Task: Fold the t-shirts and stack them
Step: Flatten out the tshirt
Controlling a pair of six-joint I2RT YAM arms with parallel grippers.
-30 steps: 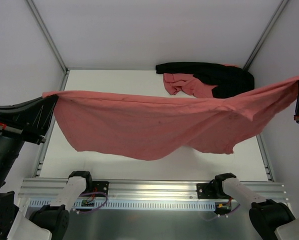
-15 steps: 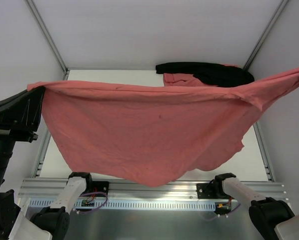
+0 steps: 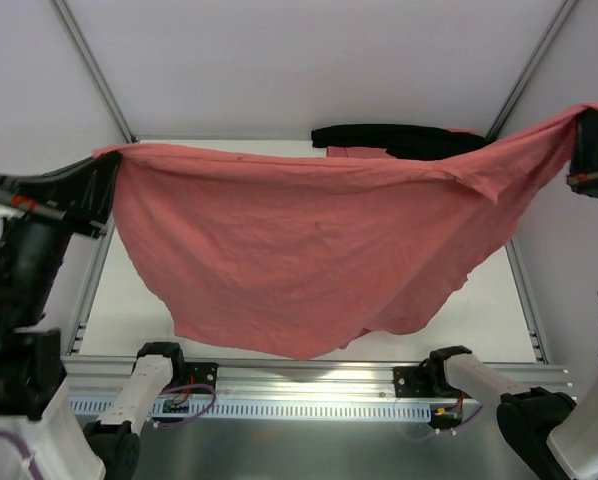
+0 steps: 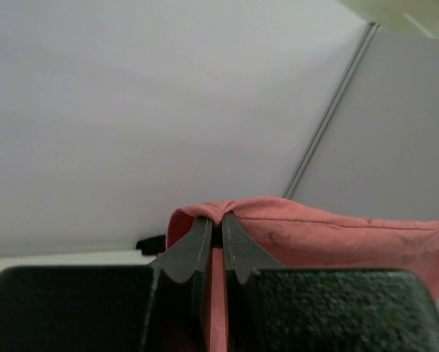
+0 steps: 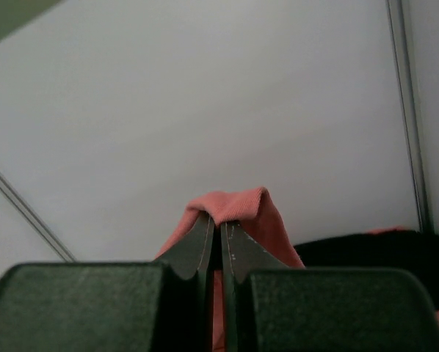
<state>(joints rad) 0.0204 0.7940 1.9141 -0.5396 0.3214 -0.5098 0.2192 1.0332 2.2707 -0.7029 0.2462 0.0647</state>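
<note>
- The counter (image 3: 501, 312) lies beneath everything.
- A salmon t-shirt (image 3: 309, 250) hangs spread in the air above it.
- A black cloth (image 3: 404, 137) lies at the far edge, perhaps on another shirt.
- The left gripper (image 4: 221, 224) and the right gripper (image 5: 219, 229) each pinch a top corner.

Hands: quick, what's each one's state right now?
Left hand: closed, pinching a corner of the shirt.
Right hand: closed, pinching the shirt's other end.
</note>
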